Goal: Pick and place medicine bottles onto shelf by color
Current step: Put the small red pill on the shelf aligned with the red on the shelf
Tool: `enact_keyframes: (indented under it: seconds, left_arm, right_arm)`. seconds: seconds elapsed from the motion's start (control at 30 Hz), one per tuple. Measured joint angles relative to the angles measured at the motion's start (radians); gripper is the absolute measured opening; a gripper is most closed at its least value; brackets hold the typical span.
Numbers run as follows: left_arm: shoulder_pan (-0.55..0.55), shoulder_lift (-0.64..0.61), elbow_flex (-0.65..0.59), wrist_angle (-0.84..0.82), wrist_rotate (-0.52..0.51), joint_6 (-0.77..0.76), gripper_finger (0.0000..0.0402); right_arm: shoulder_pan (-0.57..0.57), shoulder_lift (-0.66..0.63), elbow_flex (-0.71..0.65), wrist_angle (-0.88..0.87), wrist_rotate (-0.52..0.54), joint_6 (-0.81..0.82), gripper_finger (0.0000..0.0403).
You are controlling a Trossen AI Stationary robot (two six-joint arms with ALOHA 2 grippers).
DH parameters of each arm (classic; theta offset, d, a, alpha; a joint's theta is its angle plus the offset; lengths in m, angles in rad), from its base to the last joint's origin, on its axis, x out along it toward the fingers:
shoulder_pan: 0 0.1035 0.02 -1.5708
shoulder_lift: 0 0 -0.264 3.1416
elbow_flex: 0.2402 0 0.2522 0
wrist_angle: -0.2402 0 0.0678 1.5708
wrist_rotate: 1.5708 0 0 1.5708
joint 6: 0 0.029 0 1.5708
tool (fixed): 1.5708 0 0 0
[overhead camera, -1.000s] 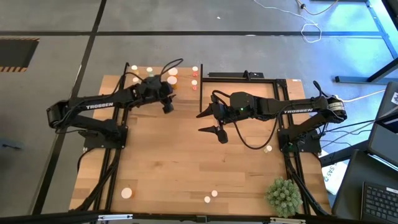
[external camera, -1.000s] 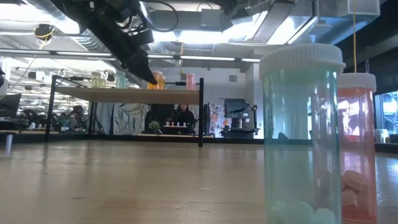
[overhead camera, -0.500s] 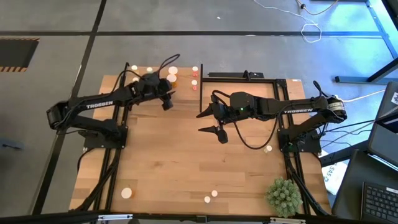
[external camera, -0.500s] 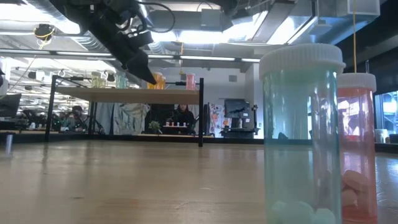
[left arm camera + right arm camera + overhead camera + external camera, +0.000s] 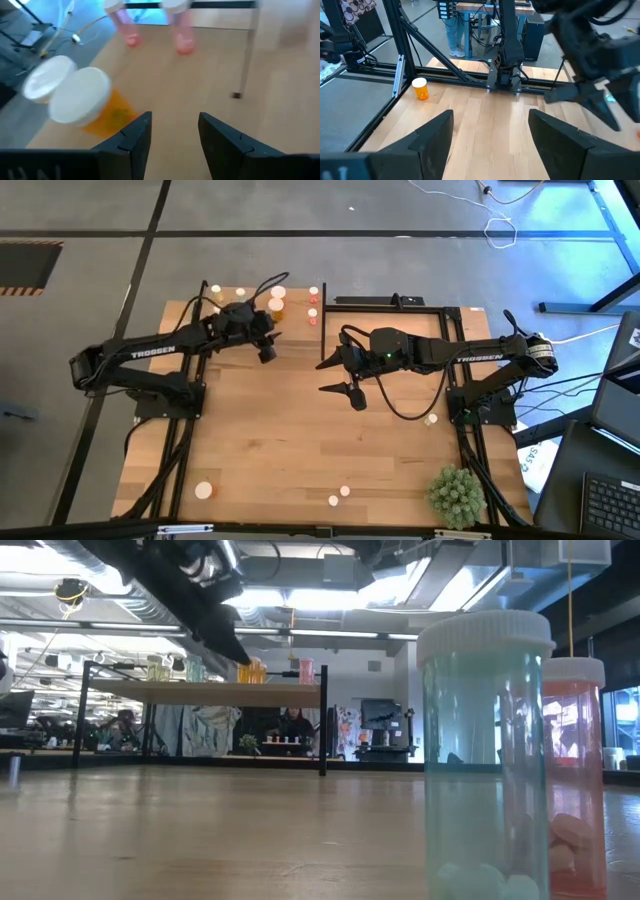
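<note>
In the low view, two medicine bottles are standing closest to the camera on the tabletop [image 5: 200, 830]: a pale green bottle [image 5: 484, 755] with a white cap, and just behind it a reddish bottle [image 5: 575, 775], both upright with pills lying at the bottom. From above, more bottles are sitting along the table's near edge: a larger white-capped one [image 5: 204, 491] at the left and two tiny ones [image 5: 339, 496] near the middle, with a spiky green plant ball [image 5: 457, 494] at the right corner.

Farther in, the right gripper [image 5: 340, 376] is hanging over the middle of the table, its two fingers spread wide with nothing between them. An orange bottle [image 5: 421, 89] is standing by the left arm's base frame, seen past those fingers.

Farther still, the left gripper [image 5: 268, 346] is hovering at the front edge of the shelf [image 5: 300, 312], its fingers [image 5: 132, 137] parted around bare wood and gripping nothing. Just beside them on the shelf, two orange bottles [image 5: 82, 105] with wide white caps are standing touching each other, and two reddish bottles [image 5: 152, 27] are standing beyond, near a black post [image 5: 247, 55]. In the low view, pale green bottles [image 5: 170, 668] are lining the shelf's other end.
</note>
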Motion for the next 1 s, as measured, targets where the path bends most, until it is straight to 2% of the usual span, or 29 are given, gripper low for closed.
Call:
enact_keyframes:
  seconds: [0.23,0.6,1.0]
  left_arm:
    - [-0.113,-0.122,0.001,-0.111,0.001,-0.121,0.0156]
    - [-0.386,-0.242,0.000,-0.406,0.047,-0.473,0.0156]
    - [-0.657,-0.281,0.000,-0.625,0.284,-0.910,0.0156]
  right_arm:
    - [0.000,0.000,0.000,0.000,0.000,0.000,0.0261]
    - [0.000,0.000,0.000,0.000,0.000,0.000,0.0261]
    - [0.000,0.000,0.000,0.000,0.000,0.000,0.0261]
